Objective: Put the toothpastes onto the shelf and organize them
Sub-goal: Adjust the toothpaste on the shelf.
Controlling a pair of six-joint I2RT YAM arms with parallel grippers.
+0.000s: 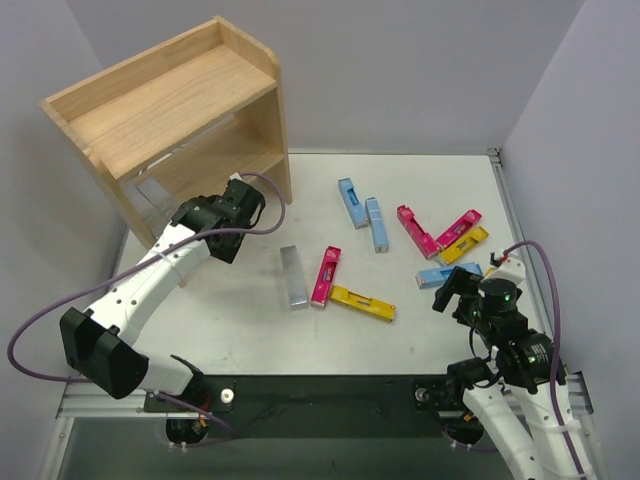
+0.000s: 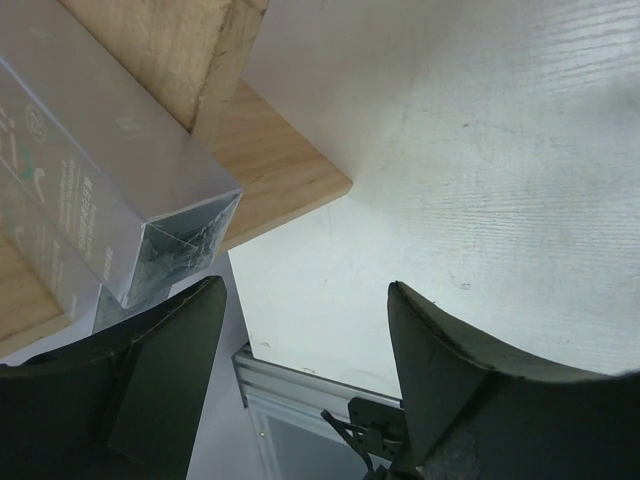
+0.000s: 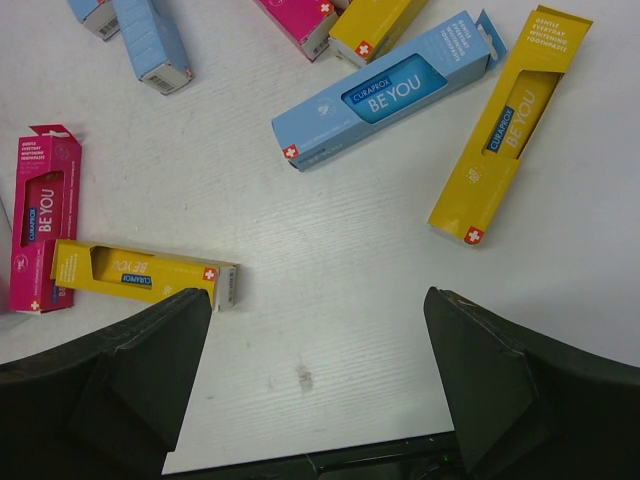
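Note:
The wooden shelf (image 1: 165,100) stands at the back left. Two silver-grey cartons (image 2: 90,170) lie on its lower tier (image 2: 280,175); they show faintly from above (image 1: 150,197). My left gripper (image 1: 200,218) is open and empty (image 2: 305,300) just outside the shelf's lower opening, beside those cartons. A third silver carton (image 1: 292,276) lies on the table next to a magenta one (image 1: 326,275) and a yellow one (image 1: 362,303). My right gripper (image 1: 455,290) is open and empty (image 3: 318,310) above bare table, near a light blue carton (image 3: 390,90) and a yellow carton (image 3: 510,125).
Two light blue cartons (image 1: 351,202) (image 1: 377,223), two magenta ones (image 1: 417,231) (image 1: 459,228) and a yellow one (image 1: 464,246) lie scattered at mid-right. Bare table lies under my left gripper. Grey walls enclose the table.

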